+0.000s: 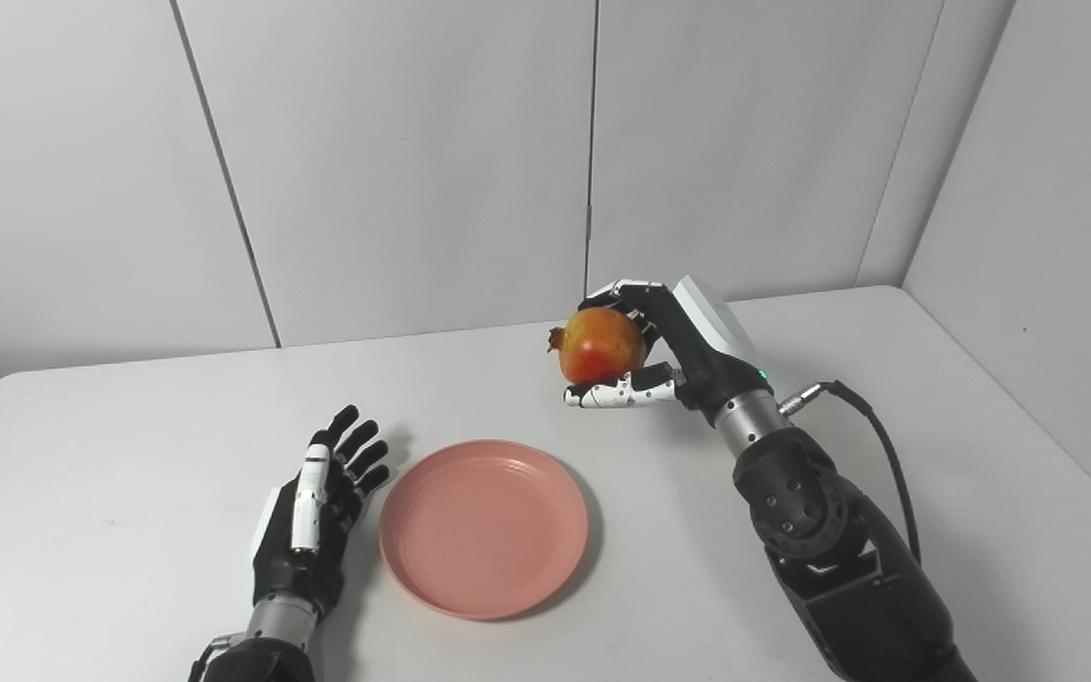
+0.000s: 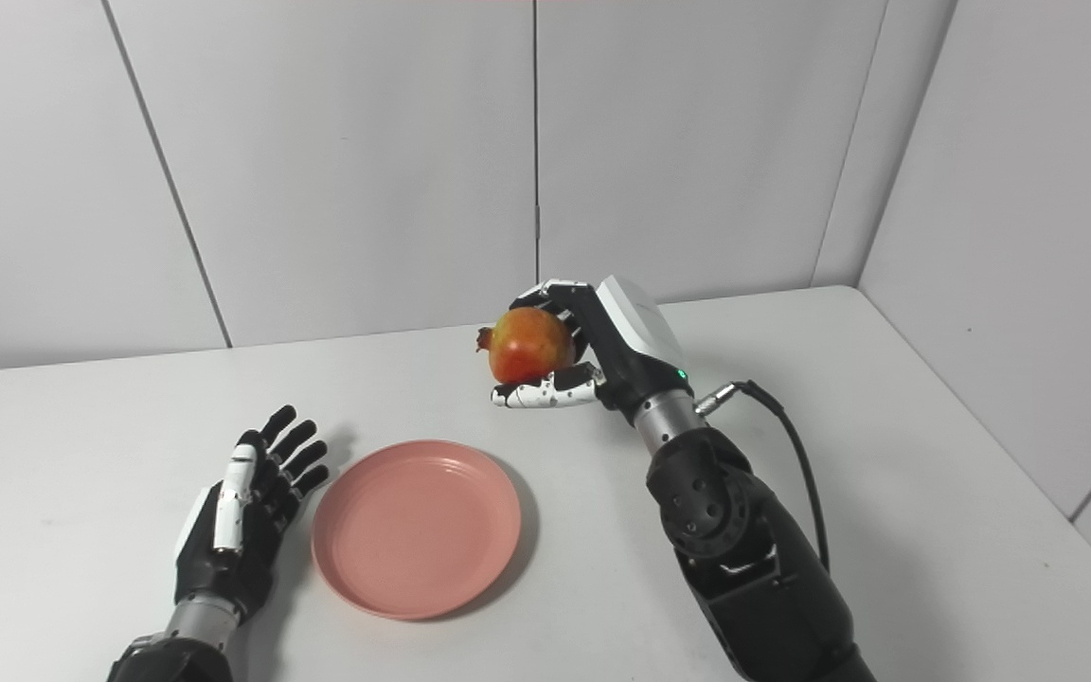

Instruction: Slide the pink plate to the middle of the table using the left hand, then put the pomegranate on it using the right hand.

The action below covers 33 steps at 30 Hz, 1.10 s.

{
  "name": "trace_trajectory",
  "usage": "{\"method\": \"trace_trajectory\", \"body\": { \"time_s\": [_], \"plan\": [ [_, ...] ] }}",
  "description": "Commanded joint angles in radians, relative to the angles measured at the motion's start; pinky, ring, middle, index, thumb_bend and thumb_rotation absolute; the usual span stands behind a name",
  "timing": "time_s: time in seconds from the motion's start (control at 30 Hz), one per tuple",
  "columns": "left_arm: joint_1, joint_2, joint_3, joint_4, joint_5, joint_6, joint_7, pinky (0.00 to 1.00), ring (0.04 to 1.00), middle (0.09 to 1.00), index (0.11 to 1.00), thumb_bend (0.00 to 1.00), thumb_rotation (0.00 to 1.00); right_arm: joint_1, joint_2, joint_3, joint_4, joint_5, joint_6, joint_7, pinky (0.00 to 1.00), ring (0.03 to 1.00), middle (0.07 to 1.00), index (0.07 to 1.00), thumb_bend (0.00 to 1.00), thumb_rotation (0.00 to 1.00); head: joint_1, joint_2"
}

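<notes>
Nearest me, at about seven o'clock, my left hand (image 1: pixel 311 516) rests beside the pink plate (image 1: pixel 484 527), fingers (image 1: pixel 361 453) spread and holding nothing; whether the fingertips touch the rim I can't quite tell from this angle. It sits there, I judge, because its sliding job looks done: the plate lies flat near the middle of the worktop (image 1: pixel 886 322), empty. Up at one o'clock from the plate, my right hand (image 1: pixel 659 350) has its fingers wrapped around the pomegranate (image 1: pixel 602 345), thumb beneath as a shelf, lifted clear of the surface (its crown points left, away from my palm). That cradle keeps the round fruit from rolling out. Between fruit and plate the worktop is bare, so the path down looks open, and the plate sits well in from the near edge.
</notes>
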Motion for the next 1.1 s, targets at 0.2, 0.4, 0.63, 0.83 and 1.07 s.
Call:
{"method": "trace_trajectory", "body": {
  "time_s": [0.2,0.4,0.63,0.83,1.07],
  "plan": [
    [-0.014,-0.027,-0.019,-0.032,0.045,0.019,0.031,0.86,0.87,0.883,0.878,0.43,1.0,-0.033,0.052,0.063,0.028,-0.051,-0.102,-0.017,0.38,0.457,0.502,0.542,0.46,0.07,0.06,0.016],
    [-0.019,-0.043,-0.026,-0.038,0.063,0.028,0.054,0.84,0.856,0.871,0.865,0.41,1.0,-0.03,0.071,0.105,0.083,-0.084,-0.132,-0.013,0.38,0.462,0.516,0.558,0.46,0.07,0.099,0.028],
    [-0.027,-0.058,-0.033,-0.047,0.083,0.048,0.07,0.84,0.852,0.868,0.859,0.4,1.0,-0.027,0.088,0.18,0.152,-0.157,-0.139,-0.01,0.27,0.371,0.47,0.565,0.47,0.15,0.13,0.043],
    [-0.035,-0.061,-0.034,-0.035,0.082,0.031,0.074,0.83,0.852,0.867,0.857,0.4,1.0,-0.035,0.103,0.21,0.208,-0.173,-0.165,-0.007,0.29,0.387,0.486,0.596,0.49,0.1,0.143,0.048],
    [-0.04,-0.059,-0.038,-0.026,0.088,0.017,0.076,0.84,0.86,0.876,0.862,0.4,1.0,-0.053,0.106,0.246,0.266,-0.216,-0.178,0.001,0.2,0.279,0.366,0.535,0.49,0.11,0.154,0.055]
  ]
}}
